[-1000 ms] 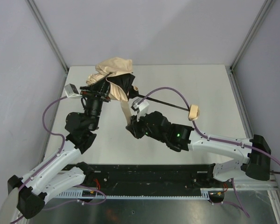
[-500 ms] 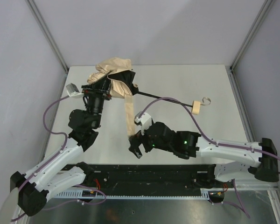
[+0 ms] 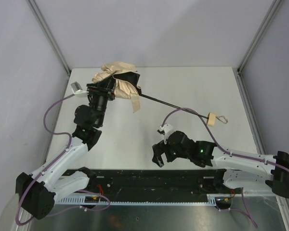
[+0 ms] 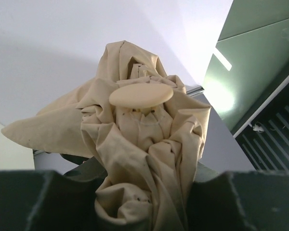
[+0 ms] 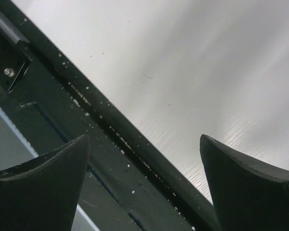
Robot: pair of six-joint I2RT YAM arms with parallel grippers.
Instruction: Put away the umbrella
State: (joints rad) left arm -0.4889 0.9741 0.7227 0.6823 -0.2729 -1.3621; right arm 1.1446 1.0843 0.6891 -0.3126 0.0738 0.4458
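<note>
Beige umbrella (image 3: 124,88) — handle (image 3: 212,118) end right, slightly nearer

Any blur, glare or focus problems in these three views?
Top external: evenly lit, sharp, only soft shadows on the table. Left wrist: the umbrella fabric is crisp, the left fingers dark and soft, a bright glare patch at right. Right wrist: the table looks streaked, the right fingers dark and blurred.
</note>
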